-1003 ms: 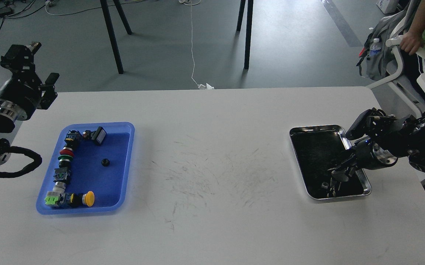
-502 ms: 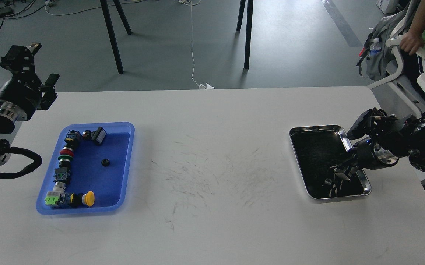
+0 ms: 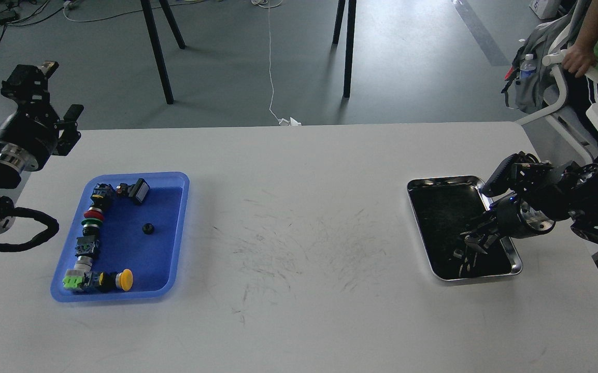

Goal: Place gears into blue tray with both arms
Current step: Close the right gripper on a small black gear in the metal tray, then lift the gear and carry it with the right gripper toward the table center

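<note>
A: R gripper [image 3: 472,242]?
B: Down over the near right part of the steel tray [image 3: 441,182], tips at or near its dark floor. Fingers too dark against it, can't tell if clenched or holding anything.
A: L gripper [image 3: 45,98]?
B: Raised off the far left table [image 3: 299,217] edge, well apart from the blue tray [image 3: 173,178]. Seen end-on and dark, but it's released.
A: Gears?
B: One gear [image 3: 147,228] lies flat on the blue tray floor, right of centre, apart from everything. The 2nd I can't pick out, steel tray's too dark.
A: Else in the blue tray?
B: Push-button switches [image 3: 91,220] in a line along its left wall, w/ a yellow-capped one [image 3: 124,279] at the near end & a black one [image 3: 138,190] at the far end.
</note>
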Motion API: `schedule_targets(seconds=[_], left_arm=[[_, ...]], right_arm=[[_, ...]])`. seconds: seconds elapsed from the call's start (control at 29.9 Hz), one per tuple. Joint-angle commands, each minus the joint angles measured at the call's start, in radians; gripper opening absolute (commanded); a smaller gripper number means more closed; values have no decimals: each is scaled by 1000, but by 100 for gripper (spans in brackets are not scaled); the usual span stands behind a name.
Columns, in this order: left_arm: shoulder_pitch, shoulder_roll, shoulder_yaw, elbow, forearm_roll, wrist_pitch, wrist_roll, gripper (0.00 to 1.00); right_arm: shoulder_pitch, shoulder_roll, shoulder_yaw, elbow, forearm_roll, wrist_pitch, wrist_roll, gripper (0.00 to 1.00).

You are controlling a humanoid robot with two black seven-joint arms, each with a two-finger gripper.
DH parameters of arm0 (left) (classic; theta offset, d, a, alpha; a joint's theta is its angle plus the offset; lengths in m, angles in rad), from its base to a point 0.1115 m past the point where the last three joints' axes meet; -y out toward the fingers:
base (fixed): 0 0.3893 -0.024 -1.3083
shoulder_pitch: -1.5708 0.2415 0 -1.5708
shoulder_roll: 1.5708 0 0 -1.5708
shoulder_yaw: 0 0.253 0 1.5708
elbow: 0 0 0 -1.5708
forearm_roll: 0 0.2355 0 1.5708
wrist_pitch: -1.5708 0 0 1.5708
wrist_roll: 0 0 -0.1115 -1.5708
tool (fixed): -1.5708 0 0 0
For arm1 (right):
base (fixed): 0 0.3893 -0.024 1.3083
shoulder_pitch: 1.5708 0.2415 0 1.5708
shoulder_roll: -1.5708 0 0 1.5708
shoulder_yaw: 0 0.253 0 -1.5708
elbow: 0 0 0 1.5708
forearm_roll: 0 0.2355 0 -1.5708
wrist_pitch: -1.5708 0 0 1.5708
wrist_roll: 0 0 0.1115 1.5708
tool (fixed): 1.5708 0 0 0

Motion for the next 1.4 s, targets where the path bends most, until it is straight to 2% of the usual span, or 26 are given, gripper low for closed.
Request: schedule_targets(seconds=[0.0, 0.43, 0.57, 0.7, 0.87, 0.94, 1.1, 1.2, 1.37], left_arm=[[0, 0, -1, 0, 0, 0, 0, 98], [0, 1, 0, 0, 0, 0, 0, 98], [0, 3, 0, 0, 0, 0, 0, 98], [0, 3, 0, 0, 0, 0, 0, 98], [6, 3, 0, 0, 0, 2, 0, 99], [8, 3, 0, 0, 0, 2, 0, 99], [8, 3, 0, 0, 0, 2, 0, 99], [8, 3, 0, 0, 0, 2, 0, 99], [8, 4, 0, 0, 1, 2, 0, 98]], right_arm=[[0, 3, 0, -2, 0, 0, 0, 39], [4, 3, -2, -2, 0, 0, 2, 36], [6, 3, -2, 3, 0, 0, 18, 35], [4, 5, -8, 6, -2, 3, 25, 29], [6, 3, -8, 3, -2, 3, 28, 28], [6, 3, -8, 5, -3, 3, 29, 24], [7, 3, -5, 5, -3, 3, 29, 5], [18, 5, -2, 8, -2, 2, 29, 1], [47, 8, 23, 5, -2, -2, 28, 1]])
